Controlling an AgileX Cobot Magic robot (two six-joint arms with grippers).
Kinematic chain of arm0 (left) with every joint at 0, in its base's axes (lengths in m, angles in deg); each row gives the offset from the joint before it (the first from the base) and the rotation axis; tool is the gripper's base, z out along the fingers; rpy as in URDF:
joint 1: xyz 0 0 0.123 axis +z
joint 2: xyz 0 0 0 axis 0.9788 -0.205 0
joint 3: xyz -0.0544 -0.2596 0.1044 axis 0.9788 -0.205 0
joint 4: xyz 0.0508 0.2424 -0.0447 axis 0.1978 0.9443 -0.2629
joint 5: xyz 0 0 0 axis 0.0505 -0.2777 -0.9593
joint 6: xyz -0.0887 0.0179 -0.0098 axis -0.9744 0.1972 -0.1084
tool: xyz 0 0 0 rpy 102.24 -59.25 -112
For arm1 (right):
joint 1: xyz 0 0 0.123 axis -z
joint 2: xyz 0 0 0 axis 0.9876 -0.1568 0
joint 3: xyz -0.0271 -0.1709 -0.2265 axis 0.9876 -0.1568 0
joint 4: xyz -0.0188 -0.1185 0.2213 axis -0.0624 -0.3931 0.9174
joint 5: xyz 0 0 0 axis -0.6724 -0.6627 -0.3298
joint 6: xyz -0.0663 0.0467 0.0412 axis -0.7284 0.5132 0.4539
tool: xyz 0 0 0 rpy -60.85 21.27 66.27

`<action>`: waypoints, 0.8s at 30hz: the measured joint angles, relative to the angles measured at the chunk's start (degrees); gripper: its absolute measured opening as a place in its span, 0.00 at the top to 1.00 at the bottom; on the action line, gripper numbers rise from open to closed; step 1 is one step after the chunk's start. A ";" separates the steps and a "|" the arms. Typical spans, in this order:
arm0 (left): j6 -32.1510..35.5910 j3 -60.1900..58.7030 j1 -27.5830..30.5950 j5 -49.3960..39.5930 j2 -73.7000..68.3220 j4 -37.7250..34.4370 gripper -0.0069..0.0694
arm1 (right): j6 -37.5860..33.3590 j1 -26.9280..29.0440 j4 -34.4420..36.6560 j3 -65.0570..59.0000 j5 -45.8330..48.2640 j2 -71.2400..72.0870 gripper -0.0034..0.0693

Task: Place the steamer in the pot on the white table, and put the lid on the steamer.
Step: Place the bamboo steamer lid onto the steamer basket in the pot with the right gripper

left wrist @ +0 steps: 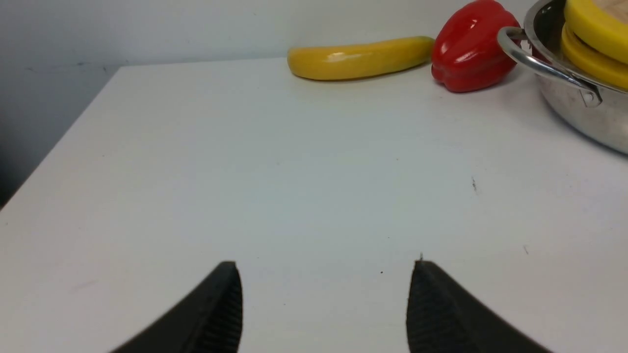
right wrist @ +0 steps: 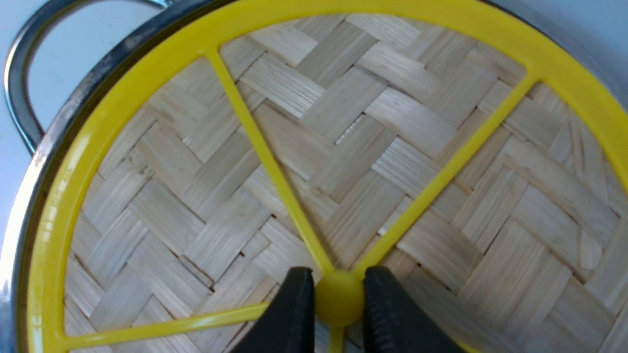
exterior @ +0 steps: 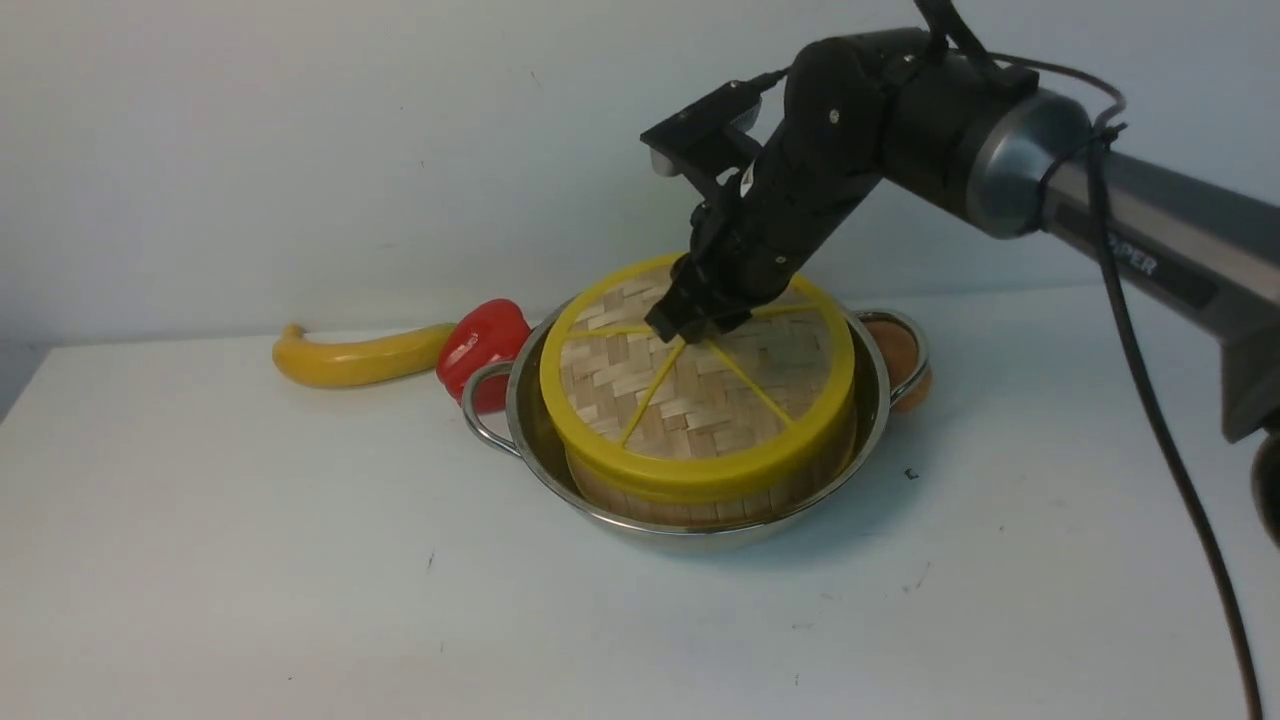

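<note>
The pot (exterior: 560, 470) stands on the white table (exterior: 250, 550). The steamer (exterior: 690, 497) sits inside it, with only its bamboo wall showing. The lid (exterior: 700, 400) lies over the steamer and hides its contents. My right gripper (exterior: 695, 325) is shut on the lid's yellow centre knob (right wrist: 338, 299), one finger on each side in the right wrist view (right wrist: 338, 273). My left gripper (left wrist: 326, 267) is open and empty, low over bare table, away from the pot (left wrist: 574, 108). It is out of the front view.
A yellow banana (exterior: 360, 357) and a red pepper (exterior: 485, 345) lie behind the pot's left handle. A brown round thing (exterior: 900, 355) sits behind its right handle. The table's left edge (left wrist: 59, 142) is near my left gripper.
</note>
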 joint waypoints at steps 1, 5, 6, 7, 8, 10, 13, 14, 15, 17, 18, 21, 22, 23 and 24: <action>0.00 0.00 0.00 0.00 0.00 0.00 0.36 | 0.00 0.00 -0.07 0.00 -0.12 0.00 0.76; 0.00 0.00 0.00 0.00 0.00 0.00 0.36 | 0.00 0.00 -0.12 0.00 -0.56 0.00 0.76; 0.00 0.00 0.00 0.00 0.00 0.00 0.36 | 0.00 0.00 -0.12 0.00 -0.56 0.00 0.76; 0.00 0.00 0.00 0.00 0.00 0.00 0.36 | 0.00 0.00 -0.12 0.00 -0.63 0.00 0.76; 0.00 0.00 0.00 0.00 0.00 0.00 0.36 | 0.00 0.00 -0.12 0.00 -0.63 0.00 0.76; 0.00 0.00 0.00 0.00 0.00 0.00 0.36 | 0.00 0.00 -0.12 0.00 -0.75 0.00 0.76; 0.00 0.00 0.00 0.00 0.00 0.00 0.36 | 0.00 0.00 -0.12 0.00 -0.79 0.00 0.76; 0.00 0.00 0.00 0.00 0.00 0.00 0.36 | 0.00 0.00 -0.12 0.00 -0.79 0.00 0.76; 0.00 0.00 0.00 0.00 0.00 0.00 0.36 | 0.00 0.00 -0.12 0.00 -0.81 0.00 0.76; 0.00 0.00 0.00 0.00 0.00 0.00 0.36 | 0.00 0.00 -0.12 0.00 -0.85 0.00 0.76; 0.00 0.00 0.00 0.00 0.00 0.00 0.36 | 0.00 0.00 -0.12 0.00 -0.85 0.00 0.76; 0.00 0.00 0.00 0.00 0.00 0.00 0.36 | 0.00 0.00 0.08 0.00 -0.98 0.00 0.76; 0.00 0.00 0.00 0.00 0.00 0.00 0.36 | 0.00 0.00 0.24 0.00 -1.03 0.00 0.76; 0.00 0.00 0.00 0.00 0.00 0.00 0.36 | 0.00 0.00 0.38 0.00 -1.03 0.00 0.76; 0.00 0.00 0.00 0.00 0.00 0.00 0.36 | 0.00 0.00 0.72 0.00 -1.03 0.00 0.76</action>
